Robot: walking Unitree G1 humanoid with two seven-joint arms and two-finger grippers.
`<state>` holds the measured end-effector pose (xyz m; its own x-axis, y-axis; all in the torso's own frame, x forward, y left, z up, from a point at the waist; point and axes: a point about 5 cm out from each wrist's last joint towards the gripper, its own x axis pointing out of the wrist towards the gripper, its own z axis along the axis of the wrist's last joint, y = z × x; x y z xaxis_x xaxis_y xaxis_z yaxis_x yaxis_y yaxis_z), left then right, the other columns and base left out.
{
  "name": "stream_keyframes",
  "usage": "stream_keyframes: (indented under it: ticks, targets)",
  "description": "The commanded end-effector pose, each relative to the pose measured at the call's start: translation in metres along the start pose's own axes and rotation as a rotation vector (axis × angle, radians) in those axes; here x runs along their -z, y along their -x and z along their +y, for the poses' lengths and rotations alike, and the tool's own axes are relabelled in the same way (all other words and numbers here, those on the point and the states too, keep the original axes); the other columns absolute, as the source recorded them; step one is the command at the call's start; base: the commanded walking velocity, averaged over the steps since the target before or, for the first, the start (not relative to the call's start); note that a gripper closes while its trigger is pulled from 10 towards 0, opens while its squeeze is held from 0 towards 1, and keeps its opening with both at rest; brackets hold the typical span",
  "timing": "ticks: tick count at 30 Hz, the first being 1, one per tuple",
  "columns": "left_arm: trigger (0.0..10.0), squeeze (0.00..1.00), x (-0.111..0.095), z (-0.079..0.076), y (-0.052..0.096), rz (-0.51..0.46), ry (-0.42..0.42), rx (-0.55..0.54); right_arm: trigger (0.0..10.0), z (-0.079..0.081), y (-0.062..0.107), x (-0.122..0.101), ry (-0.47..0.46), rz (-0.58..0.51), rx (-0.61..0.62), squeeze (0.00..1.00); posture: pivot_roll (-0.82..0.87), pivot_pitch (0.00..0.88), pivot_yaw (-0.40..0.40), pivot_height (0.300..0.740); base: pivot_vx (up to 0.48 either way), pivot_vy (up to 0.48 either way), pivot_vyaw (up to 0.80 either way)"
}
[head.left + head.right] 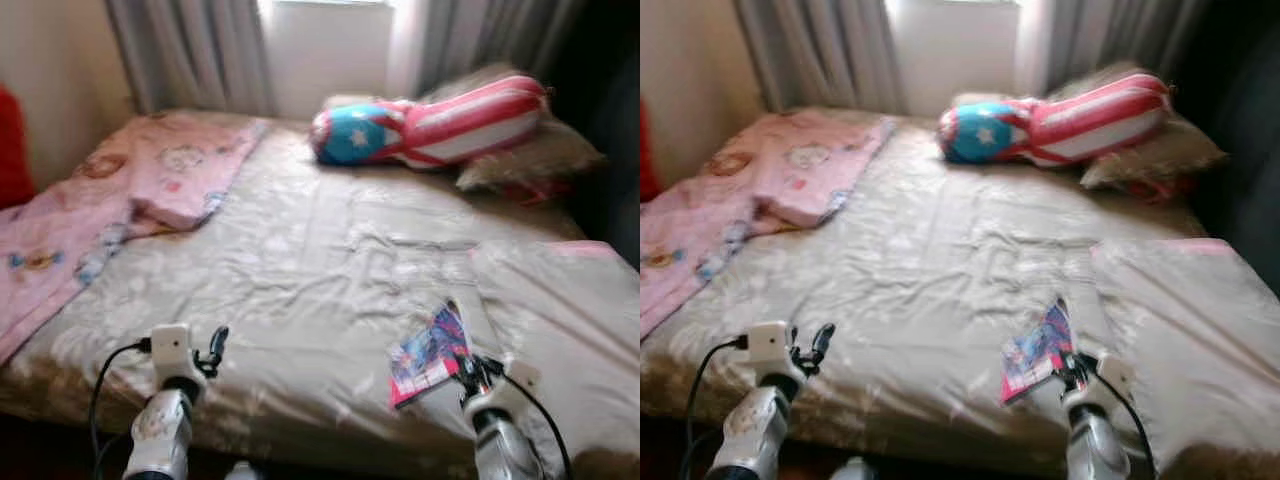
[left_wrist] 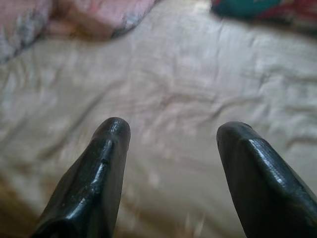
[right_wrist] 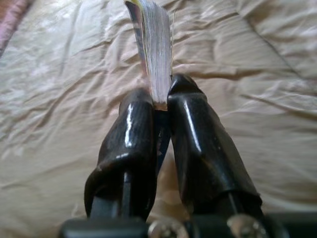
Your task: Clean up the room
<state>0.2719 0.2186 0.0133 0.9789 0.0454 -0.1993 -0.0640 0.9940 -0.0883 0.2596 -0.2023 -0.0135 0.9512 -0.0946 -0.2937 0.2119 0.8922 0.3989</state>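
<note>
The right gripper point(image 3: 161, 101) is clenched on the edge of a thick colourful paperback book, holding it just above the beige bed point(image 1: 300, 260) near its front edge. The left gripper point(image 2: 171, 136) hovers over the sheet, fingers spread apart, grasping nothing.

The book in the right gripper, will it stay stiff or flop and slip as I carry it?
The book is pinched at one edge by the right gripper, and its thin pages fan out above, so it will probably bend. The cover looks glossy, so it may slide if the grip loosens. It looks light, likely easy to carry over the bed.
</note>
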Motion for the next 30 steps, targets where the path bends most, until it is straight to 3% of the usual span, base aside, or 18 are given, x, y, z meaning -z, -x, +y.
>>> stream_keyframes:
  ticks: [1,15,30]
  targets:
    - [10.0,0.00,0.001,0.001,-0.001,0.010,0.001,0.000,10.0,0.008,-0.006,-0.012,-0.003,-0.067,-0.035,0.00,0.03,0.000,-0.029,0.667,0.000,0.000,0.00]
    - [10.0,0.00,0.005,0.002,0.002,0.021,0.001,0.002,10.0,0.013,-0.010,-0.023,-0.043,-0.129,-0.069,0.00,0.02,0.000,-0.023,0.667,0.243,0.000,0.00]
    - [10.0,0.00,0.006,0.003,0.002,0.027,-0.003,-0.002,10.0,0.021,-0.015,-0.023,-0.045,-0.112,-0.102,0.00,0.03,0.000,-0.024,0.667,0.322,0.000,0.00]
